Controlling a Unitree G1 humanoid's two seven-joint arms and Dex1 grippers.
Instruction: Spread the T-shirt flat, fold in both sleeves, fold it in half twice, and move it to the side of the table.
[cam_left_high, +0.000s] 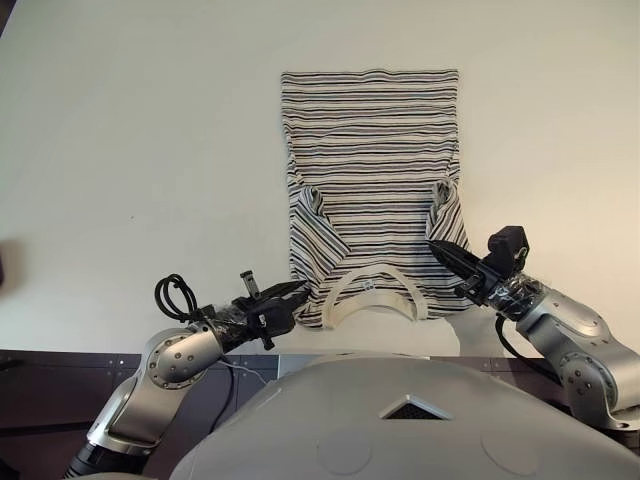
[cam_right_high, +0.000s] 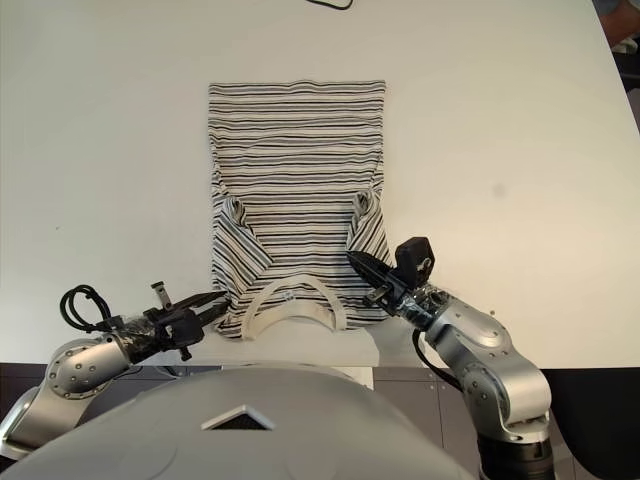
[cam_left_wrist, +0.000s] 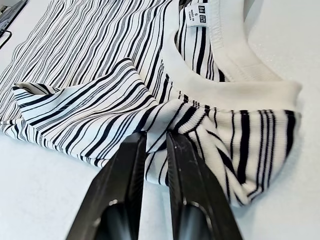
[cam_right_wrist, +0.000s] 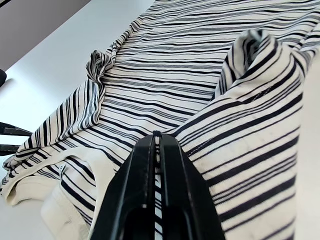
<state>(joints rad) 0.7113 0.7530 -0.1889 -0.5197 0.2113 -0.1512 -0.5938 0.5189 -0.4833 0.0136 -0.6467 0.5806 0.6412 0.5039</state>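
The white table is lying smooth and matte under the striped T-shirt, a soft knit rectangle at its middle with both sleeves folded in. I judge the first half-fold is starting. My left gripper is pinching the near shoulder corner beside the ribbed collar, and my right gripper is farther up, near a folded-in sleeve. Next I am needing an even lift toward the far hem.

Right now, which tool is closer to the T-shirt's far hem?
Right. The right tool pinches the T-shirt just short of a folded-in sleeve, farther up toward the far hem. The left tool grips the near corner beside the collar.
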